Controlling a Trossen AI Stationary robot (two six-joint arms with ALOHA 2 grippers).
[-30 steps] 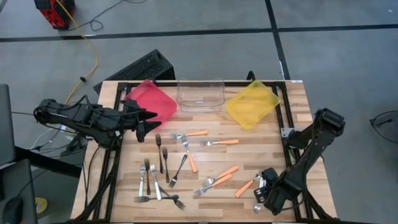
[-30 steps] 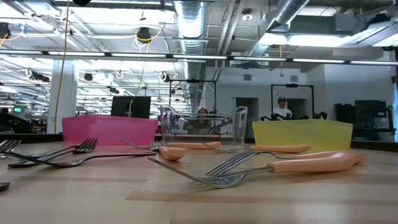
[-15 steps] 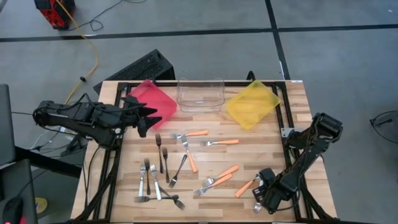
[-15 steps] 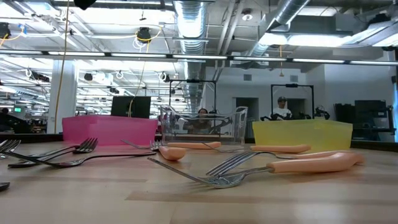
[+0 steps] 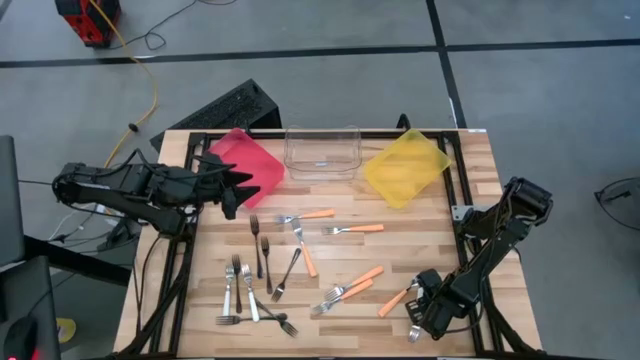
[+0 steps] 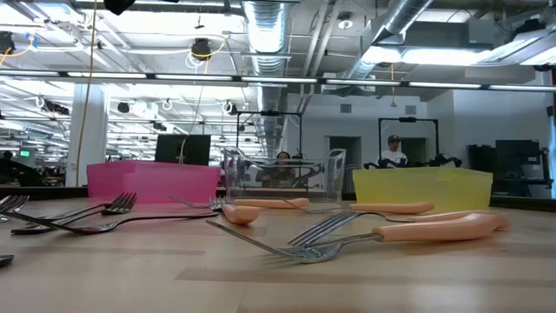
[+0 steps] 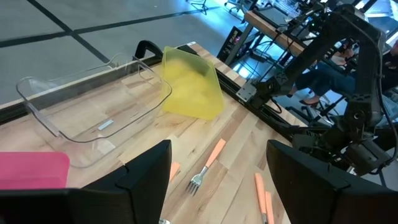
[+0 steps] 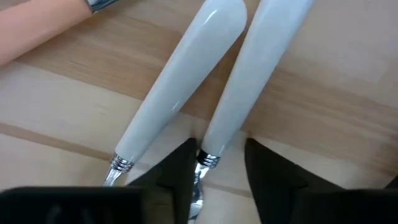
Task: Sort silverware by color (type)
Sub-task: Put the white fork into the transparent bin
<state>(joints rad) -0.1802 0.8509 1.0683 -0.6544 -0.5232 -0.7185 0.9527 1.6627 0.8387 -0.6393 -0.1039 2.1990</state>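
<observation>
Well, nothing's sorted yet: no fork shows in the red bin (image 5: 245, 160), the clear bin (image 5: 322, 150) or the yellow bin (image 5: 405, 165) along the far edge. All the silverware (image 5: 262, 255) lies loose mid-table, dark forks to the left, orange-handled forks (image 5: 355, 283) right of them. At the near right corner, the right gripper (image 8: 221, 168) is down over two white-handled forks (image 8: 230, 81), jaws parted astride one's neck, not yet pinching. The left gripper (image 5: 232, 195) hangs partly open beside the red bin.

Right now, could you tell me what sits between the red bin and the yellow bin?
The clear bin sits between the red bin and the yellow bin, seen in the high view.
</observation>
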